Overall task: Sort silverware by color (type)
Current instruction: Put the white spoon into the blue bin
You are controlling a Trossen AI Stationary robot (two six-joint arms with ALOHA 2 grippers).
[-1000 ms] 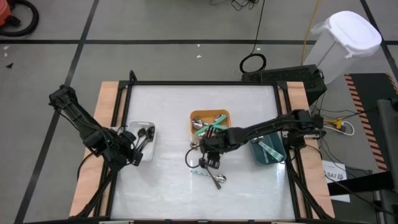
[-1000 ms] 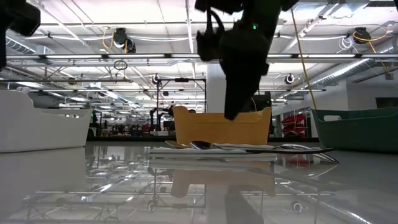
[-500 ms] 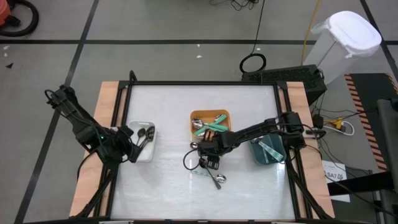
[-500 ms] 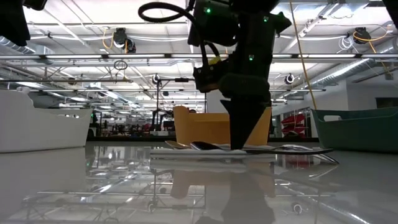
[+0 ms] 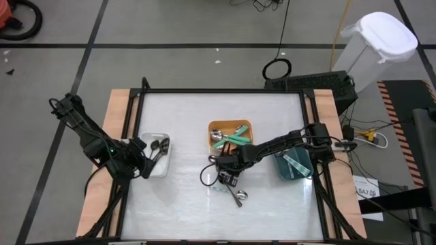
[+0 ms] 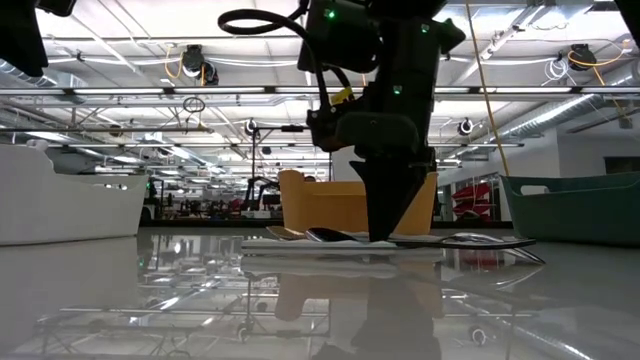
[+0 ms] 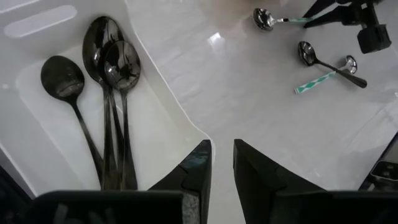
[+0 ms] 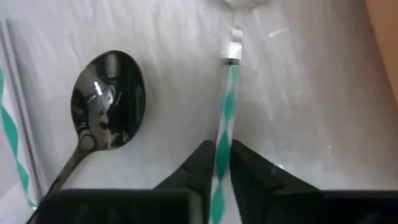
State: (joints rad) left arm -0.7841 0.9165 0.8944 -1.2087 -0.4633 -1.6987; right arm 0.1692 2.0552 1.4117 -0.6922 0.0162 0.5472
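My right gripper stands on the table in front of the orange bin, shut on a spoon with a teal-and-white striped handle. Beside it lie a dark spoon and another striped handle. My left gripper hovers over the near rim of the white bin, its fingers almost together with nothing between them. Three black spoons lie flat in that bin. More teal-handled spoons lie in the orange bin. My right gripper pinches the spoon's striped handle between its two fingers, which lie across it. The fingers come from above, pointing down to the table. The spoon lies flat on the table, its silver head away from the fingers.
A dark teal bin holding silverware stands at the table's right edge. Loose spoons lie just near of my right gripper. The table's far edge and near left are bare white surface.
My right gripper has come down from above the loose spoons to the table and has closed on the striped handle. The spoons on the table have stayed where they were.
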